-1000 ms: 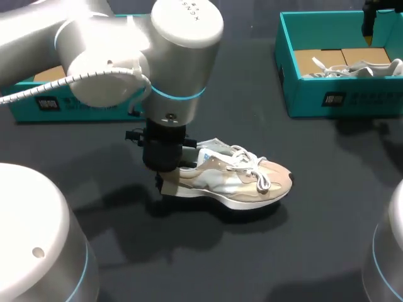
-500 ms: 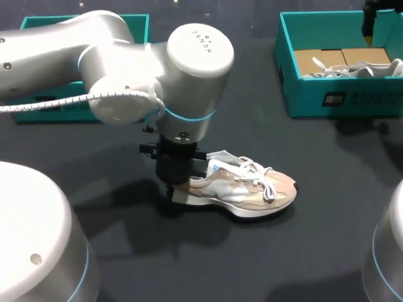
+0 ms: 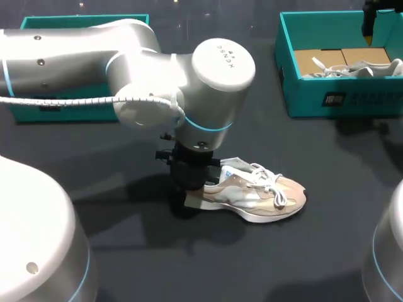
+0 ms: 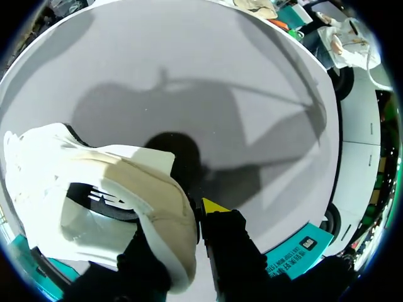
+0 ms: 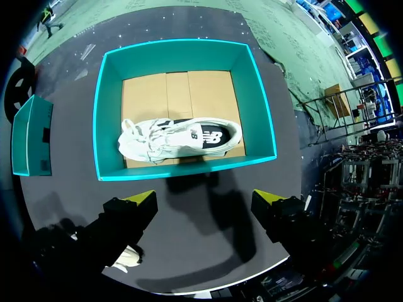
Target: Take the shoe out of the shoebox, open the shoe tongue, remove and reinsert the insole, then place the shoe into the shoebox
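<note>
A beige and white shoe point(image 3: 261, 196) with white laces lies on its sole at mid table, toe pointing right. My left gripper point(image 3: 192, 189) comes straight down on its heel and is shut on the heel collar. In the left wrist view one yellow-tipped finger point(image 4: 214, 206) presses the outside of the shoe's point(image 4: 126, 189) heel, and the other is hidden inside the shoe. My right gripper point(image 5: 204, 201) hangs open high above the near wall of the teal shoebox point(image 5: 186, 168), holding nothing. That shoebox point(image 3: 340, 97) stands at the back right.
A second white shoe point(image 5: 179, 138) lies inside the right shoebox on brown cardboard, also seen as the white shoe point(image 3: 352, 68) in the head view. Another teal box point(image 3: 82, 22) sits at the back left behind my left arm. Dark tabletop surrounds the held shoe.
My left arm has carried the shoe to the right and a little toward the table's front, still gripping its heel. The right gripper has not moved.
</note>
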